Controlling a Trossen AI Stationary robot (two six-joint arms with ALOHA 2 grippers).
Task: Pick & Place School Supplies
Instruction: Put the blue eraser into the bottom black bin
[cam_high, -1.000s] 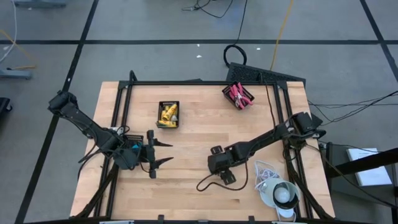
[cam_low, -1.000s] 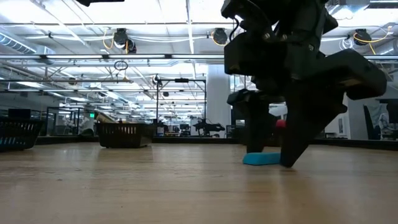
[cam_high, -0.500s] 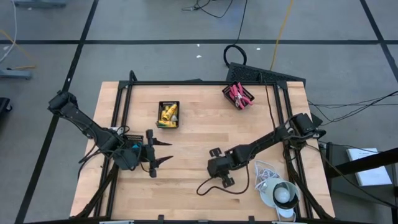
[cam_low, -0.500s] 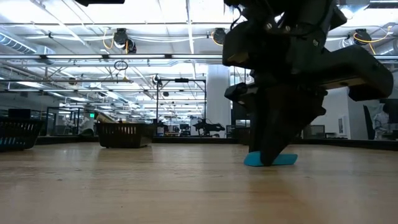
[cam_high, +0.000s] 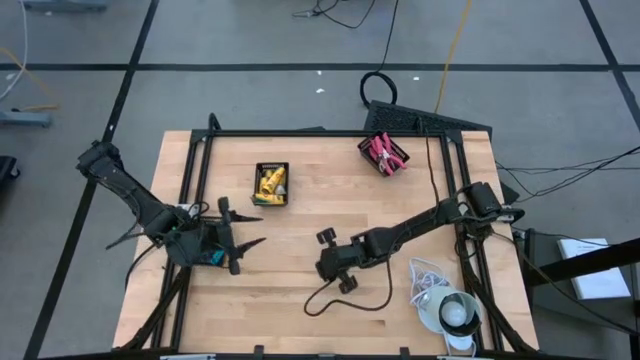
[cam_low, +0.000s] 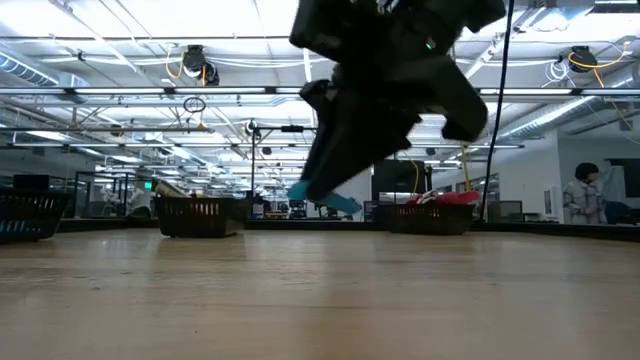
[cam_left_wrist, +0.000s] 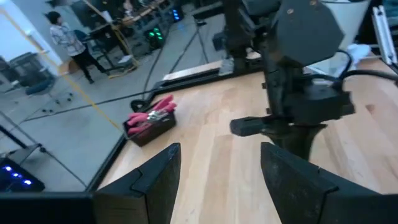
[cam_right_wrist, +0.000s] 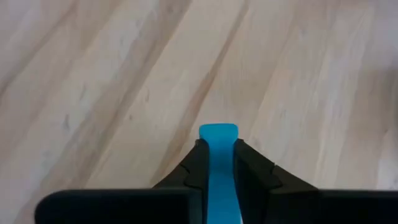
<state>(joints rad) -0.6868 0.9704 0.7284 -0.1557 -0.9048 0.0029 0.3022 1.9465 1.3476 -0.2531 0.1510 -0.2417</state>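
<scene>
1. Right tool (cam_high: 325, 262): near the middle of the table (cam_high: 320, 300), clear of the surface in the low view. Its fingers are pinched narrow on a light-blue oblong piece (cam_right_wrist: 217, 158), which juts out past the fingertips.
2. Left tool (cam_high: 240, 240): at the table's left side, fingers spread wide, nothing between them. It is shifting and rising slightly.
3. Destinations: a black tray with yellow pieces (cam_high: 270, 184) sits toward the far left-centre; a black tray with red-handled scissors (cam_high: 382, 153) sits at the far right. Which one takes the blue piece cannot be told.
4. Risk: the grip looks narrow and end-on, so a quick swing could probably twist or drop the piece.
5. Risk: the dark cable (cam_high: 350, 297) trailing under the right arm could snag or drag.
6. Risk: travel leftward brings the two arms close; contact is possible.
</scene>
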